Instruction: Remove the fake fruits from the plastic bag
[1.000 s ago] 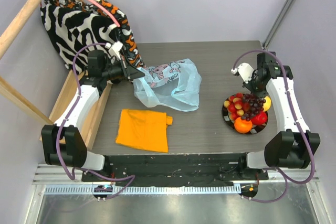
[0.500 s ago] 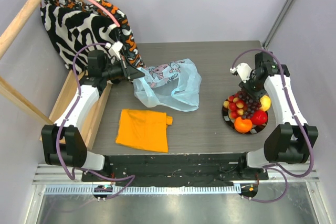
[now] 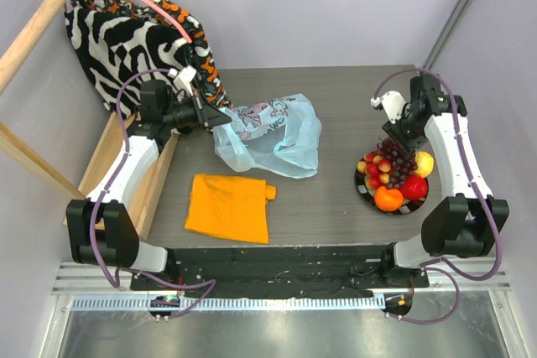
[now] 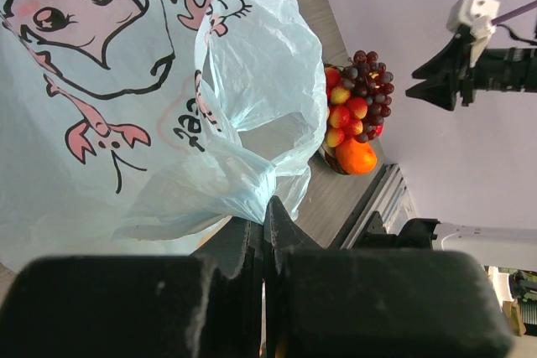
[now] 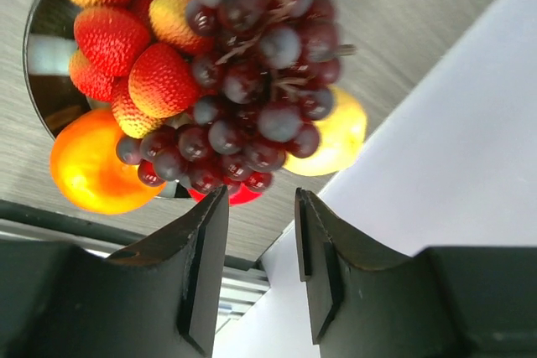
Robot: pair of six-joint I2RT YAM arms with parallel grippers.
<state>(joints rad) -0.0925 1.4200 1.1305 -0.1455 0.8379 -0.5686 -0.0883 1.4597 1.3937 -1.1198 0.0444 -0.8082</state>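
Grey table, plate heaped with fake fruits, plastic bag crumpled

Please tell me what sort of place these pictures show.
Most likely a robotics lab test cell, not a home: a left arm and right arm bolted at a dark table, plain walls close around, staged fake fruits and a plastic bag.

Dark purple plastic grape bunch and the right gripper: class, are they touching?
Apart. The left wrist view shows bare wall between the right gripper and the dark purple grape bunch.
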